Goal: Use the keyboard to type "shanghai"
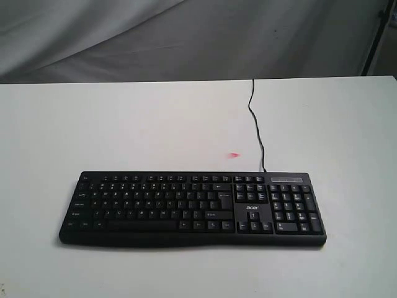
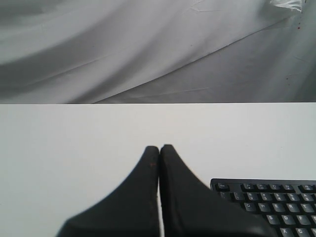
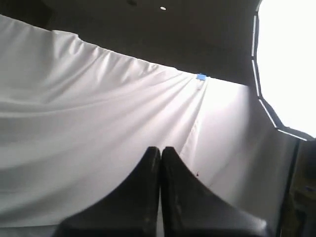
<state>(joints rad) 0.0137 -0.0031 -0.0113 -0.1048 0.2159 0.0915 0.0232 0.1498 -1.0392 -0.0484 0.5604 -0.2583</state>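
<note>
Desk, wide, flat and white, carries the whole job and is bare around the one object on it, so either arm has room to come in. Behind its far edge hangs a crumpled grey cloth backdrop.

The wide black full-size keyboard with white legends lies near the front edge, roughly centred and square to it, with the number pad toward the right edge. That puts the letter block within reach of both arms, I judge.

The black-fingered left gripper has its fingers pressed together into one blunt tip, a sensible shape for poking single keys. It is short of the keyboard's end nearest the left edge, toward the front.

The right gripper, pressed together likewise, faces the cloth with no desk in its view, so it seems clear, though it is moving.

A thin black cable runs from the keyboard's back to the far edge, away from the keys. A small pink mark lies just behind the keyboard; I cannot tell what it is.
</note>
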